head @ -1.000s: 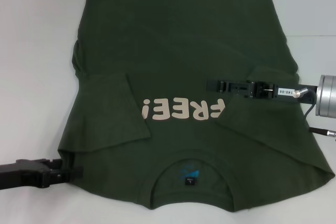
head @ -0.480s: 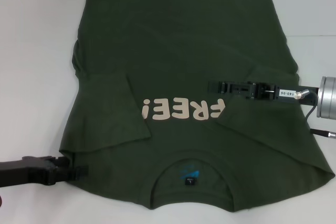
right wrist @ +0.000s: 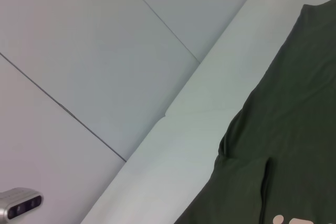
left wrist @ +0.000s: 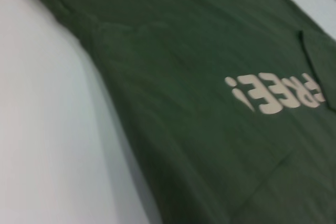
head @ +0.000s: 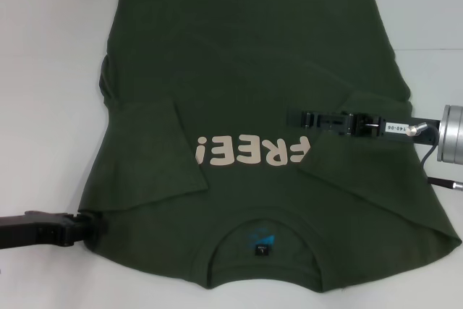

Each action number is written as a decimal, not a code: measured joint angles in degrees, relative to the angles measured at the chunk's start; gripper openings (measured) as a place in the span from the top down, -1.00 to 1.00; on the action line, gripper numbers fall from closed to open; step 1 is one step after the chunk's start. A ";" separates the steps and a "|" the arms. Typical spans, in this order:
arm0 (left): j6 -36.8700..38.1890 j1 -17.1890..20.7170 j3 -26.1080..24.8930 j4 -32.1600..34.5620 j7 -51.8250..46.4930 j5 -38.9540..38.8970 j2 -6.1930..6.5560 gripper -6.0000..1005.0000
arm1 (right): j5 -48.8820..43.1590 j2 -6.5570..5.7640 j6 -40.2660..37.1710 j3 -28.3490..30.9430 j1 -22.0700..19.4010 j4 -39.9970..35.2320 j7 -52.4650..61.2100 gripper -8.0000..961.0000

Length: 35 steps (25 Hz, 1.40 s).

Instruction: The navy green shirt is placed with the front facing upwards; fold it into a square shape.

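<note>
Across the middle of the head view, the navy green shirt (head: 253, 92) lies flat on the white table (head: 43, 70), front up, collar toward the lower edge of the frame and hem along the top. Its cream "FREE!" lettering (head: 249, 153) reads upside down at the centre, partly covered at its right end. Both short sleeves are folded inward over the chest: one flap at centre left, the other at centre right. Inside the collar, at lower centre, a small blue mark sits above a dark tag (head: 261, 250). At lower left, the left gripper (head: 92, 223) reaches in level from the frame's edge, its tip touching the shirt's lower left corner; whether its fingers are apart or pinched I cannot tell. At centre right, the right gripper (head: 295, 117) extends horizontally over the folded right sleeve, its fingers wide apart, not gripping the cloth.
</note>
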 joint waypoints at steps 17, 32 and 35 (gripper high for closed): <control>0.22 -0.09 0.62 1.56 -1.73 0.96 -0.23 0.90 | 0.14 -0.18 -0.11 0.54 -0.35 0.08 -0.05 -0.86; 5.74 0.44 -0.97 4.41 -3.71 -0.43 -0.03 0.99 | -8.91 -6.84 -3.00 0.40 -4.39 -0.39 11.75 -0.86; 5.39 0.45 -1.40 4.22 -4.25 -0.45 -0.10 0.99 | -9.51 -8.30 -3.71 0.60 -6.52 -0.44 13.69 -0.86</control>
